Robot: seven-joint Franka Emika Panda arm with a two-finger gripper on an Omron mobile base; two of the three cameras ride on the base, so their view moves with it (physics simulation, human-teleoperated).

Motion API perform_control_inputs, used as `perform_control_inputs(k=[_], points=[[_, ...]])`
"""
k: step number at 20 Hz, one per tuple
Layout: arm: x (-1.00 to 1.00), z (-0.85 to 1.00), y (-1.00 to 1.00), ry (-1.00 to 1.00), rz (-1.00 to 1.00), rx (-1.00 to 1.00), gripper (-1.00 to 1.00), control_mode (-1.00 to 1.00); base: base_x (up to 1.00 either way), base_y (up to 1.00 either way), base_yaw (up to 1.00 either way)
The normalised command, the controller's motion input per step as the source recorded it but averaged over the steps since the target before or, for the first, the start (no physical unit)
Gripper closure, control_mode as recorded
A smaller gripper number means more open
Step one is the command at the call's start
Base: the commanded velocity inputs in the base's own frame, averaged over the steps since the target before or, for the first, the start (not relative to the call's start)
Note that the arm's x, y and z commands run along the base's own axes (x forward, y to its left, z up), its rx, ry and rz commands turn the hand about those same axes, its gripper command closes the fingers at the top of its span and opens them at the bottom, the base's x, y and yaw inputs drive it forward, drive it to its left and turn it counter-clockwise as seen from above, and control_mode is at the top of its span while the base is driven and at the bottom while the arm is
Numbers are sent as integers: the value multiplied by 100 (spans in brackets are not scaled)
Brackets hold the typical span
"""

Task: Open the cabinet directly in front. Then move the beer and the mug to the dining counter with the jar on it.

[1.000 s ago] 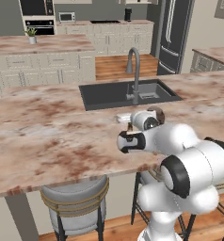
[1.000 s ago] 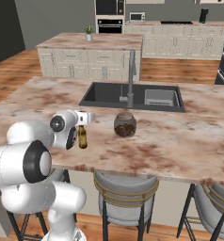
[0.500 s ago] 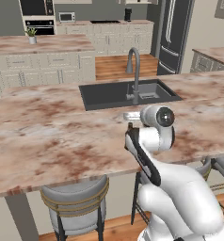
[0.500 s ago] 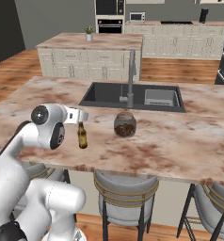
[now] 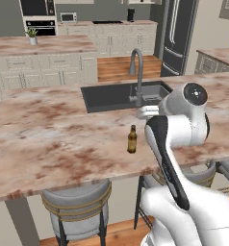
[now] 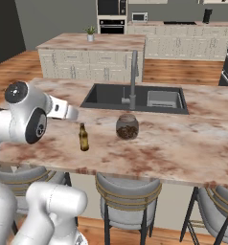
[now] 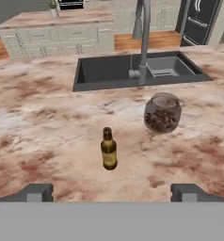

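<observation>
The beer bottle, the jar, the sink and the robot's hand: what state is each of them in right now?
Beer bottle: upright on the dining counter, not held.
Jar: upright beside the bottle, apart from it, brown contents inside.
Sink: looks dry; no water running from the faucet.
Hand: open wide, holding nothing, drawn back from the bottle.

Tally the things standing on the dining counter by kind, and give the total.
Beer bottle: 1
Glass jar: 1
Total: 2, both upright on the dining counter, in front of the sink.
</observation>
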Motion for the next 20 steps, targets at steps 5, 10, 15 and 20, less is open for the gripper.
perform_control_inputs(k=[5,10,15,20], points=[[-65,12,0,-58,0,-3,-100,-100,0,0,0],[-6,2,0,-8,0,0,-100,-100,0,0,0],[-23,0,0,0,0,0,-100,100,-60,6,2],[0,0,0,0,0,0,-100,100,-100,59,13]])
